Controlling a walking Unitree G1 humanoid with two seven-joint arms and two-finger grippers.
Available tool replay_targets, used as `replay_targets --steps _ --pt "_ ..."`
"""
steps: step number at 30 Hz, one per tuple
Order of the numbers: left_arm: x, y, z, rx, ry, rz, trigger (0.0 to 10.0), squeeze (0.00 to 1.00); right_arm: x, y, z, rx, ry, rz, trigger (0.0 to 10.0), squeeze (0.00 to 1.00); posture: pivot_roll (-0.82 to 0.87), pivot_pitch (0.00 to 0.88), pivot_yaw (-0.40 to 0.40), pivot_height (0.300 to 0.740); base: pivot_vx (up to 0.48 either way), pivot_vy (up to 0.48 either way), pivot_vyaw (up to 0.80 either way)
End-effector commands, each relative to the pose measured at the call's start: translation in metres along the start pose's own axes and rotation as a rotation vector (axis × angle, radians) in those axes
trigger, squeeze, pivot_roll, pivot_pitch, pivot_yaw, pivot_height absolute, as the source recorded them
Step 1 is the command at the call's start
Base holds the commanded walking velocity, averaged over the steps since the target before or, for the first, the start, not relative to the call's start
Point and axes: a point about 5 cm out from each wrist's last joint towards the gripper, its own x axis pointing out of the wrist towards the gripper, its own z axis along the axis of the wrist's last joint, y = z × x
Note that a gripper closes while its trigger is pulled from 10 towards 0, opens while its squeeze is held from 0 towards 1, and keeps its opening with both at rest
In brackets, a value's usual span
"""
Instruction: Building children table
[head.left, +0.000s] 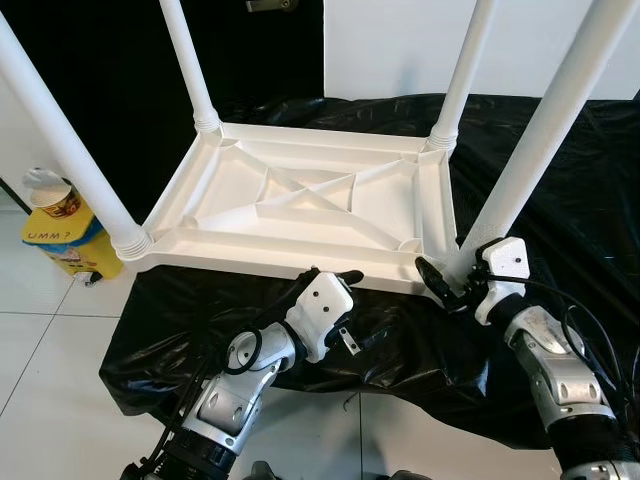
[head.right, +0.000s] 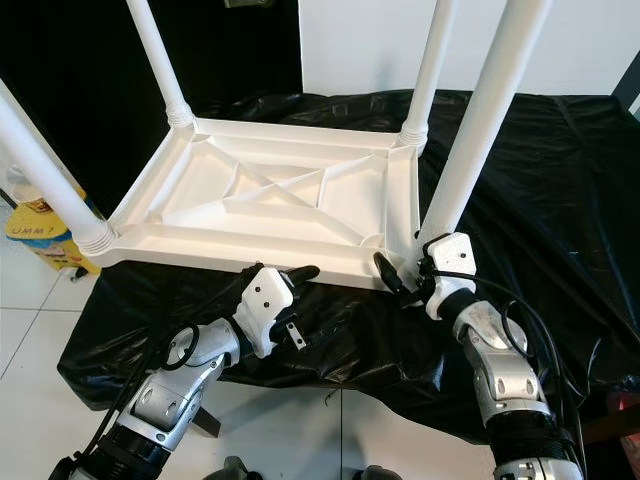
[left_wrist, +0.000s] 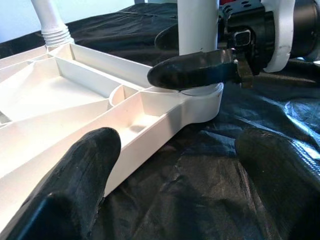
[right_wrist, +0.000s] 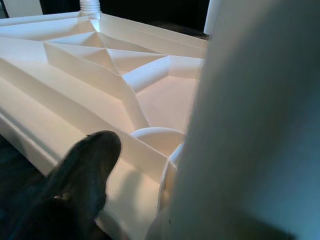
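**Fourth leg going in at the near corner**

Landmark: the white plastic children's tabletop (head.left: 300, 200), lying upside down with its ribbed underside up, on a bench draped in black plastic sheet (head.left: 560, 200).

Nearest the robot, the left end effector (head.left: 335, 283) sits at the tabletop's near long edge, fingers apart, one tip against the rim and nothing between them. It looks placed to brace the top.

At the tabletop's near right corner, the right end effector (head.left: 448, 285) is open around the base of the near right white plastic tube leg (head.left: 530, 150), right where it meets the corner socket. The left wrist view shows one black finger (left_wrist: 192, 70) across the leg just above the socket lip.

Near left leg (head.left: 70, 150) stands in its corner with a threaded collar showing. At the tabletop's far corners, two further legs (head.left: 190, 65) stand upright.

Left of the tabletop, on the white tiled floor, a yellow container (head.left: 65, 235).

Judgement: the step in hand is seating the last leg. Keep it square to the socket, press straight down, twist if it threads, and hold the top steady on the slick sheet. A tilt risks binding.
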Motion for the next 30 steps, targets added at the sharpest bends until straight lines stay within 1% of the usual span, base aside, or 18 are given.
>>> replay_targets --steps 1,2,3,8,15,16,17,18,19,21,23,25,27,28,29,30 --pt "-0.001 0.0 -0.004 -0.006 0.018 -0.003 10.0 0.0 0.002 0.007 -0.006 -0.003 0.023 0.054 4.2 0.0 0.04 0.053 0.009 0.74 0.0 0.0 0.0" --pt "-0.001 0.0 -0.004 -0.006 0.018 -0.003 10.0 0.0 0.002 0.007 -0.006 -0.003 0.023 0.054 4.2 0.0 0.04 0.053 0.009 0.74 0.0 0.0 0.0" --pt "-0.001 -0.001 -0.004 -0.006 0.018 -0.003 10.0 0.0 0.002 0.008 -0.008 -0.003 0.031 0.062 0.0 0.0 0.05 0.051 0.006 0.74 0.0 0.0 0.0" --pt "-0.002 0.0 -0.004 -0.004 0.021 0.0 10.0 0.0 -0.001 0.009 -0.016 0.008 0.056 0.077 0.0 0.0 0.05 0.048 0.007 0.74 0.0 0.0 0.0" --pt "-0.002 0.0 -0.004 -0.002 0.021 -0.001 10.0 0.0 -0.002 0.008 -0.019 0.011 0.061 0.068 0.0 0.0 0.05 0.048 0.007 0.74 0.0 0.0 0.0" --pt "-0.002 0.0 -0.004 -0.003 0.021 -0.002 10.0 0.0 -0.003 0.007 -0.021 0.015 0.071 0.042 10.0 0.0 0.04 0.05 0.009 0.74 0.0 0.0 0.0" --pt "-0.002 0.0 -0.004 -0.003 0.021 -0.004 10.0 0.0 -0.004 0.005 -0.023 0.019 0.079 0.012 10.0 0.0 0.04 0.05 0.009 0.74 0.0 0.0 0.0" --pt "-0.002 0.0 -0.004 -0.003 0.021 -0.004 10.0 0.0 -0.004 0.005 -0.023 0.019 0.079 0.012 10.0 0.0 0.04 0.05 0.009 0.74 0.0 0.0 0.0" --pt "-0.002 0.0 -0.004 -0.003 0.022 -0.007 10.0 0.0 -0.005 0.003 -0.025 0.024 0.086 -0.039 10.0 0.0 0.04 0.049 0.011 0.74 0.0 0.0 0.0" --pt "-0.002 0.0 -0.004 -0.003 0.022 -0.007 10.0 0.0 -0.005 0.003 -0.025 0.024 0.086 -0.039 10.0 0.0 0.04 0.049 0.011 0.74 0.0 0.0 0.0" --pt "-0.002 0.0 -0.005 -0.002 0.024 -0.013 10.0 0.0 -0.006 0.002 -0.027 0.028 0.1 -0.139 10.0 0.0 0.05 0.047 0.017 0.74 0.0 0.0 0.0" --pt "-0.003 0.0 -0.005 0.0 0.024 -0.016 10.0 0.0 -0.005 0.001 -0.028 0.023 0.108 -0.194 10.0 0.0 0.05 0.047 0.017 0.74 0.0 0.0 0.0" --pt "-0.002 0.0 -0.004 0.005 0.024 -0.016 10.0 0.0 -0.007 0.004 -0.031 0.046 0.132 -0.295 10.0 0.0 0.06 0.048 0.017 0.74 0.0 0.0 0.0" --pt "-0.002 0.0 -0.004 0.006 0.023 -0.016 10.0 0.0 -0.008 0.006 -0.033 0.055 0.14 -0.333 10.0 0.0 0.06 0.048 0.017 0.74 0.0 0.0 0.0" --pt "-0.002 0.0 -0.004 0.006 0.023 -0.016 10.0 0.0 -0.008 0.006 -0.033 0.055 0.14 -0.333 10.0 0.0 0.06 0.048 0.017 0.74 0.0 0.0 0.0" --pt "-0.002 0.0 -0.004 0.004 0.022 -0.015 10.0 0.0 -0.008 0.007 -0.034 0.063 0.15 -0.378 10.0 0.0 0.05 0.051 0.014 0.74 0.0 0.0 0.0"
